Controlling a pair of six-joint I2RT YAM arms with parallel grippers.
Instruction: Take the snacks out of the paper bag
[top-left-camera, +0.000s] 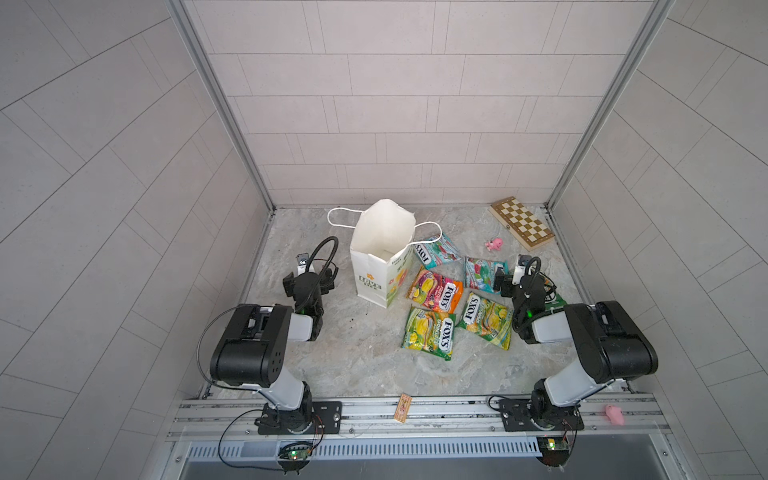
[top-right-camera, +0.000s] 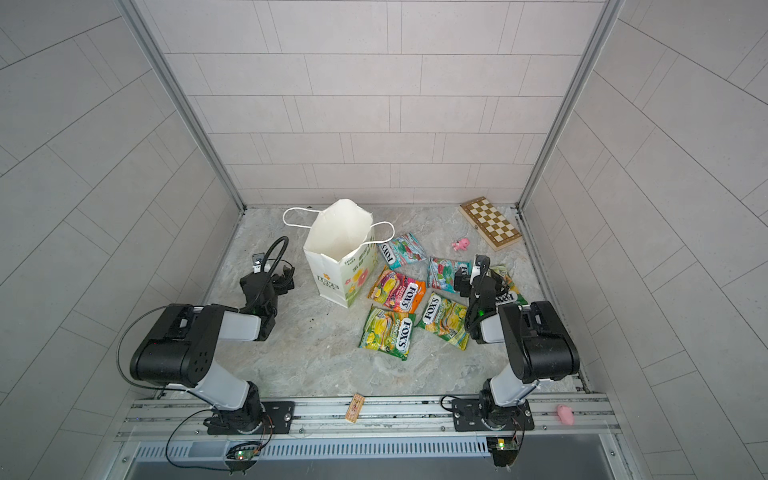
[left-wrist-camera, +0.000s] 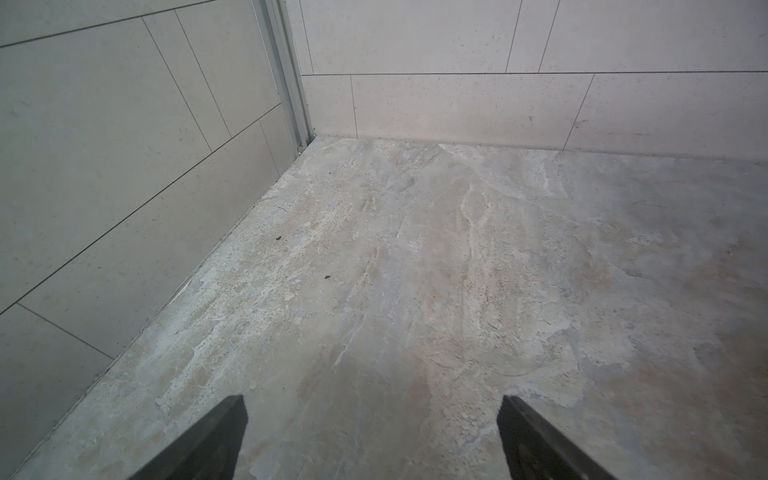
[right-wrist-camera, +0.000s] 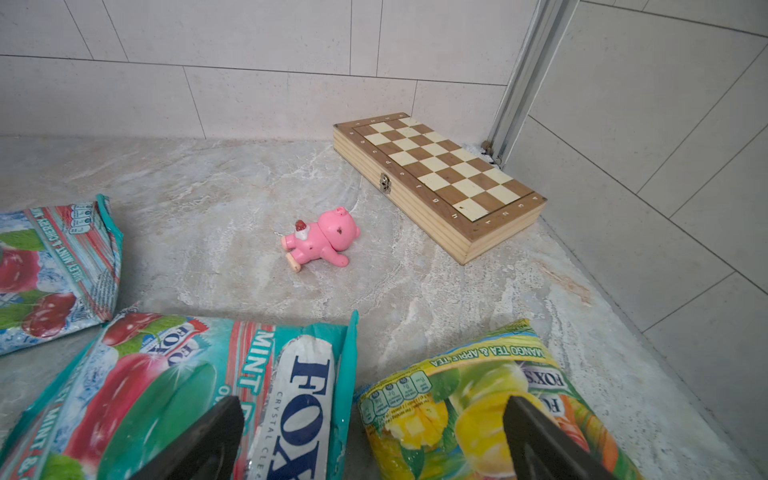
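Snacks: six flat, glossy FOX'S candy packets (top-left-camera: 434, 291) lie on the grey marbled tabletop (top-left-camera: 357, 365), just beside the bag.
Paper bag (top-left-camera: 380, 249): tall, white, cord-handled, upright; no packet visible inside.
Left gripper (left-wrist-camera: 370, 401): jaws spread, empty.
Right gripper (right-wrist-camera: 372, 401): jaws spread low over a teal-red packet (right-wrist-camera: 166, 395).
Risk: lifting away, a fingertip may snag film and drag a packet.
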